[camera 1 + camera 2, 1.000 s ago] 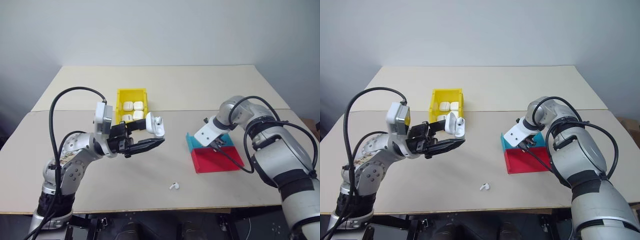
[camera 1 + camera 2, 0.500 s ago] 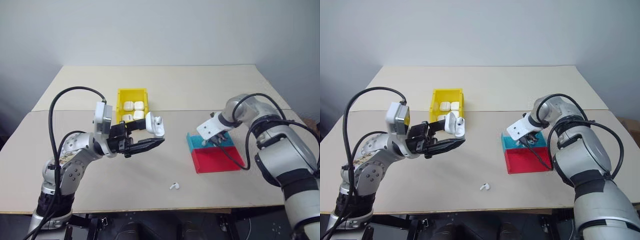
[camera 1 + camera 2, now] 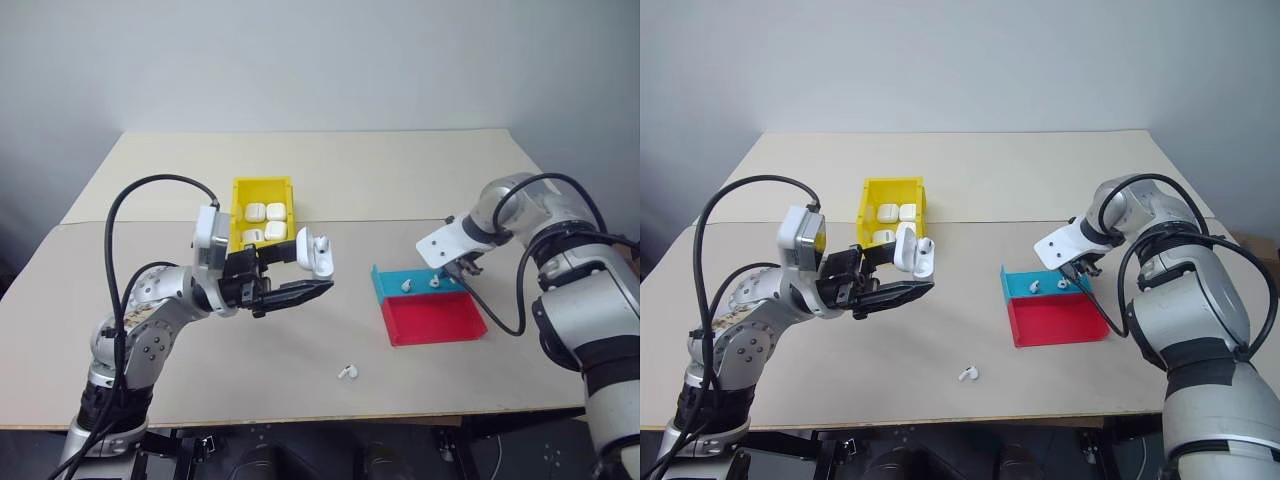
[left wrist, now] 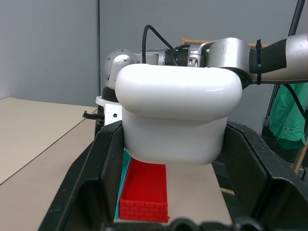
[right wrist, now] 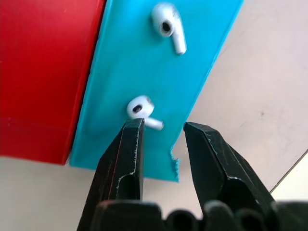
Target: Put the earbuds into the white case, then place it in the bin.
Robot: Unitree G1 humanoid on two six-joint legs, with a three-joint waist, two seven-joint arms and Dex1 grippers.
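Head views: on the beige worktop point(image 3: 400, 180), the left pincer point(image 3: 300, 272) is clamped on a small glossy white rounded charging case point(image 3: 316, 255) with its hinged lid open, held above the worktop just right of the bright yellow rectangular plastic bin point(image 3: 262, 190), which holds four more white cases point(image 3: 266, 221). At right, a low teal plastic tray point(image 3: 385, 284) abuts, on its near side, a low red plastic tray point(image 3: 432, 320); two tiny glossy white earbuds point(image 3: 404, 285) lie in the teal tray. A third white earbud point(image 3: 347, 371) lies alone on the worktop, nearer than the trays and to their left. The right pincer point(image 3: 462, 268) hangs above the right end of the teal tray. Left wrist view: the white case sits between the two black fingers point(image 4: 96, 173), with the red tray beyond it. Right wrist view: the right pincer's fingers point(image 5: 130, 154) stand partly apart with nothing between them, over the edge of the teal tray, one fingertip just beside one earbud point(image 5: 141, 109); the other earbud point(image 5: 168, 26) lies farther along the tray.
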